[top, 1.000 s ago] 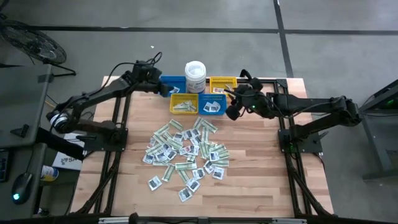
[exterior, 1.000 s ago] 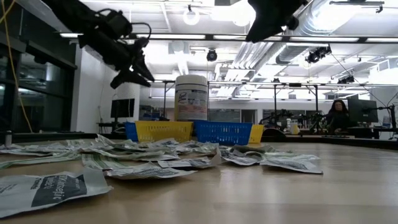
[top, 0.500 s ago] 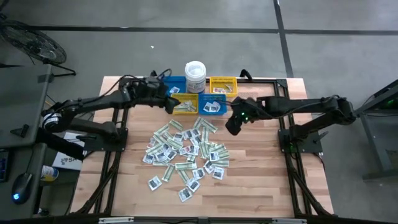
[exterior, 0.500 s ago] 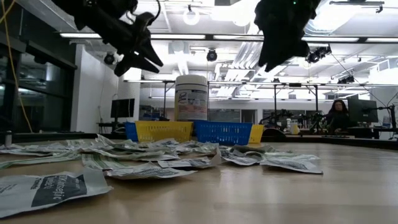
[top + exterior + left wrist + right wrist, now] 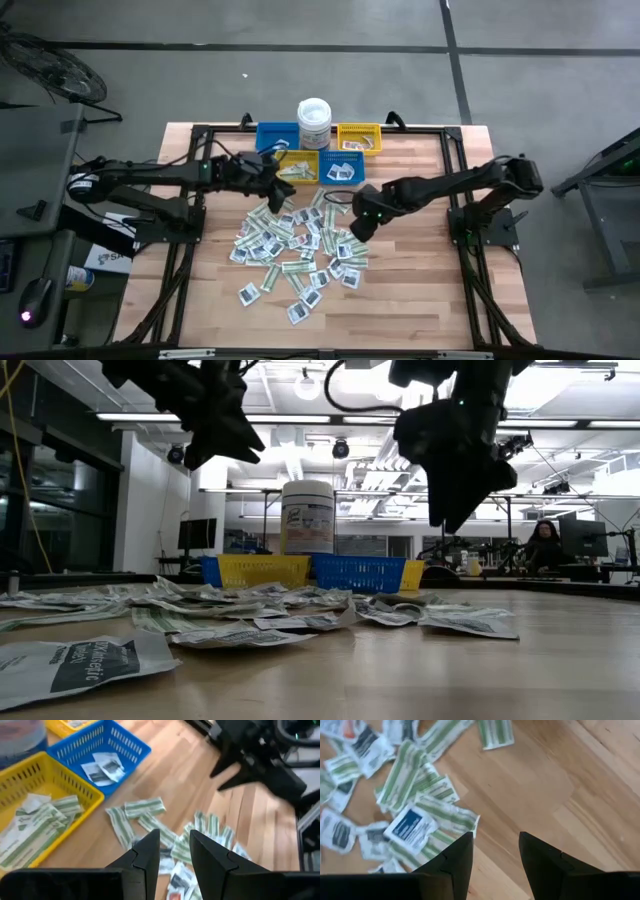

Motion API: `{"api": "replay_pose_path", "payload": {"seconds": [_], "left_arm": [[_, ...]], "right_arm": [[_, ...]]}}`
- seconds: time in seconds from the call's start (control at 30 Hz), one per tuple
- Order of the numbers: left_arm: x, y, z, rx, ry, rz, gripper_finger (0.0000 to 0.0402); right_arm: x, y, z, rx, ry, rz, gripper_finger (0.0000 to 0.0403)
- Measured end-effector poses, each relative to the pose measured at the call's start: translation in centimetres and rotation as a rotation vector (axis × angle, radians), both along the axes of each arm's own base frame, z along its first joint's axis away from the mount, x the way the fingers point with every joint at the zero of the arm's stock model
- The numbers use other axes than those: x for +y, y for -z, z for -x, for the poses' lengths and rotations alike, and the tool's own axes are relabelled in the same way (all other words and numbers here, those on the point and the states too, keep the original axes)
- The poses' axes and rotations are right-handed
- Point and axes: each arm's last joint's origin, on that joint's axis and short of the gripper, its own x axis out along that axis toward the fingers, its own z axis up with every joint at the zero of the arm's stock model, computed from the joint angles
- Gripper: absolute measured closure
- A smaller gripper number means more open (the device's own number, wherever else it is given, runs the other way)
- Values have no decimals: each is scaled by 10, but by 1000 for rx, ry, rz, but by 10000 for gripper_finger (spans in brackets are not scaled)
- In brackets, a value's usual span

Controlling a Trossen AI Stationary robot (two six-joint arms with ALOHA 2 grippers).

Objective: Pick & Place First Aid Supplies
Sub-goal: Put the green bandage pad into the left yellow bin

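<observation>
Four bins [image 5: 297,168] hold a few packets [image 5: 298,252]; most lie on your table [image 5: 420,290].
Left gripper [image 5: 174,842] and right gripper [image 5: 495,845] hover released, empty.

**A robotics lab in an open industrial hall**

The bare grey concrete floor [image 5: 560,60], exposed pale ceiling ducts [image 5: 545,390], rows of strip lights, black metal workstation frames [image 5: 470,510] and a person seated at a dark computer monitor [image 5: 583,540] show it.

Left gripper [image 5: 277,190], right gripper [image 5: 357,222] moved from bins over packets [image 5: 300,248]
</observation>
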Motion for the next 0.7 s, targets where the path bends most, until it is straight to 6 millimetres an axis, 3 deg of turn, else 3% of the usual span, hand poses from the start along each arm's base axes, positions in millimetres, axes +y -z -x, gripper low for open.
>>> {"api": "replay_pose_path", "payload": {"seconds": [0.27,0.47,0.7], "left_arm": [[-4,-3,18,83,58,-50,294],[-6,-17,36,37,86,-120,294],[-8,-21,46,45,105,-143,294]], "right_arm": [[0,19,-7,54,90,-11,249],[2,35,-14,88,146,-64,249],[11,44,-22,73,164,-108,249]]}}
